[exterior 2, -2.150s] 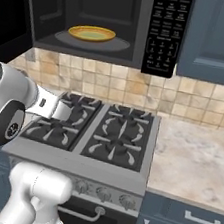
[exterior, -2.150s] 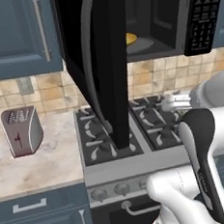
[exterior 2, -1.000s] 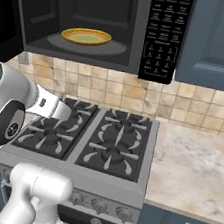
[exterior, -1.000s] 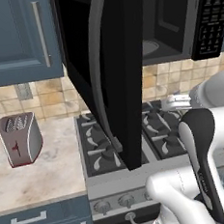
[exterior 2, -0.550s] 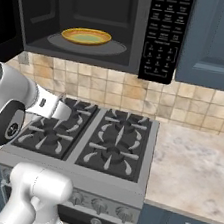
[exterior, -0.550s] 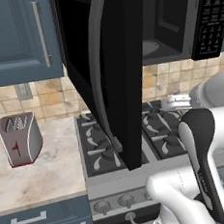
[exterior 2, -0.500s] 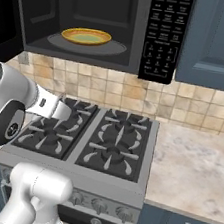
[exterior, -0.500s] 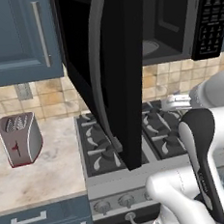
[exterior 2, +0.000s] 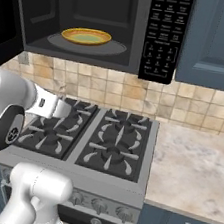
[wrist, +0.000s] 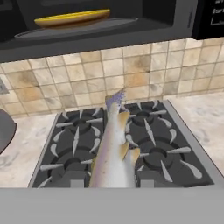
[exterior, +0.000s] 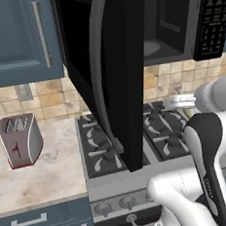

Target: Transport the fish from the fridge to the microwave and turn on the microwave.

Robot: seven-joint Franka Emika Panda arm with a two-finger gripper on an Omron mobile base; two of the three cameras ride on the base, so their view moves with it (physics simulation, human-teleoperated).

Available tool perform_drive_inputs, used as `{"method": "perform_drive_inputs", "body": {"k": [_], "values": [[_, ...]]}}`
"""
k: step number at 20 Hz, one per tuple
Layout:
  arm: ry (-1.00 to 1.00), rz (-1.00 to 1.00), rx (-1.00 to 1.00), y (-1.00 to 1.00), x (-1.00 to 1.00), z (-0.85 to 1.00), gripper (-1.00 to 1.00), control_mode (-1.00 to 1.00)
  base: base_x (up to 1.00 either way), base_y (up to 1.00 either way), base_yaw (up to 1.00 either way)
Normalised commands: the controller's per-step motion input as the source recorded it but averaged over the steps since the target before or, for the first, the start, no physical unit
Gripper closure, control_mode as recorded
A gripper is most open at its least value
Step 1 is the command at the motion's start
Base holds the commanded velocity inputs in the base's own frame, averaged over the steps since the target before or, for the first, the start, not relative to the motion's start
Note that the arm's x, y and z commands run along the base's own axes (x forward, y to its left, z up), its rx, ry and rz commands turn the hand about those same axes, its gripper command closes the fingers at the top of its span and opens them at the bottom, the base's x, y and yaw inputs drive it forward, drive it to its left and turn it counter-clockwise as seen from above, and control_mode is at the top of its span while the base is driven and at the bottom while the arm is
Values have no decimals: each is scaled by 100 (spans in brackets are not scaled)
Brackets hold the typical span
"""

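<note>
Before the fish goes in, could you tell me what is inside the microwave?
Inside the open microwave, a yellow plate sits on the round grey tray. Whether anything lies in the plate cannot be told from here.

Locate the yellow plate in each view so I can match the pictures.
Left base view: hidden behind the open microwave door.
Right base view: upper left, plate on the round tray inside the microwave.
Hand view: top left, plate seen edge-on inside the microwave.
Shared landmark: the stove below the microwave.
</note>
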Motion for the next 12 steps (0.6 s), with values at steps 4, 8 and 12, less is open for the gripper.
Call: {"method": "perform_drive_inputs", "body": {"k": [4,8,12], "values": [[-21,5,0,0,0,41,100,-100,0,0,0],[-3,0,-2,0,8,46,100,-100,0,0,0],[0,0,-3,3,24,48,100,-100,0,0,0]]}}
